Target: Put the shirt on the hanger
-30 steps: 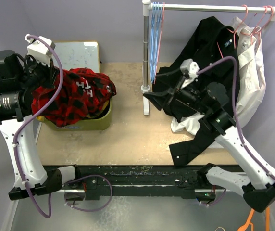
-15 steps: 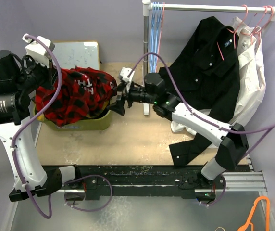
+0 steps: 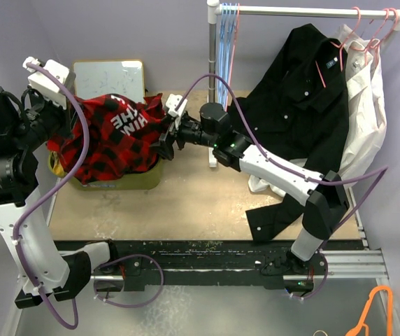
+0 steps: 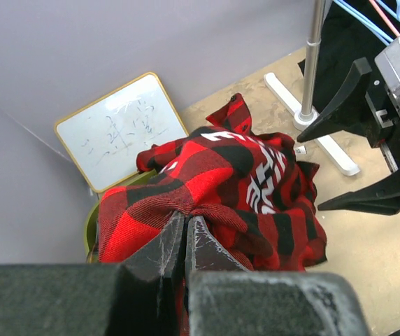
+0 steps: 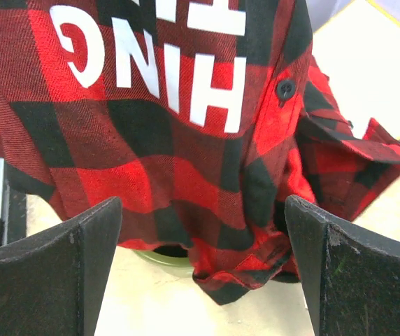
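Green bin (image 3: 133, 180), black shirt (image 3: 277, 210) on rail

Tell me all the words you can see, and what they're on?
"HING": big white letters on the red-and-black check shirt; other letters around it are cut off.
Whiteboard: faint scribbles, not readable.
Tag on the black shirt: too small to read.

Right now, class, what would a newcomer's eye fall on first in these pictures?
The red-and-black shirt, bunched over the green bin at the left, pinched in the left arm's fingers. The right arm's fingers, spread open, reach toward its edge. Far right, a black shirt hangs from the rail.
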